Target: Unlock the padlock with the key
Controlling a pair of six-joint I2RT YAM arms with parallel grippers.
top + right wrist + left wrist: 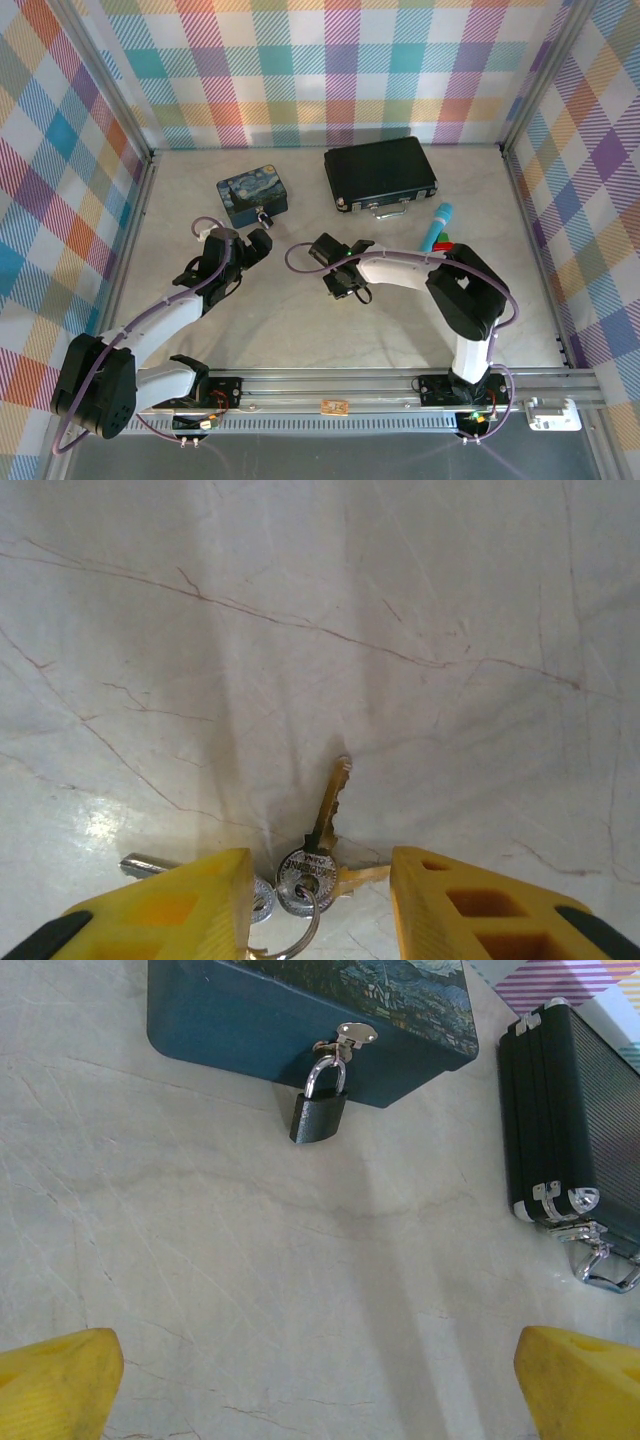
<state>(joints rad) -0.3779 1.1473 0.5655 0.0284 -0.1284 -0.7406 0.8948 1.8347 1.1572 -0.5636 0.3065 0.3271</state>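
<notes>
Padlock [320,1112]: small, dark boxy body with a shiny silver shackle. The shackle is looped through the silver latch [354,1033] on the front of the blue painted tin [240,1020]. The shackle looks seated in the body. The body hangs down the tin's front wall with its bottom at the tabletop [250,1290]. From the top camera it is a tiny glint on the near side of the tin, at mid-left of the tabletop.

Key [326,815]: thin, brass-dark blade, round silver head with stamped text. It lies flat on the tabletop with the blade pointing away from the wrist camera. The head is threaded on a wire ring [292,942] with at least two more keys, one blade fanned left and one right.

Right claw [318,880]: yellow fingers partly spread and low over the tabletop, with the key head between them. There is a gap on the right side of the head. The left finger overlaps a neighbouring key head; contact there is unclear, since the bunch is partly hidden.

Left claw [320,1385]: spread wide, holding nothing, aimed at the padlock from a short way back, with bare tabletop between them.

A black briefcase [570,1110] lies right of the tin, apart from it. A teal-capped marker [440,225] lies near the briefcase's near-right corner.
</notes>
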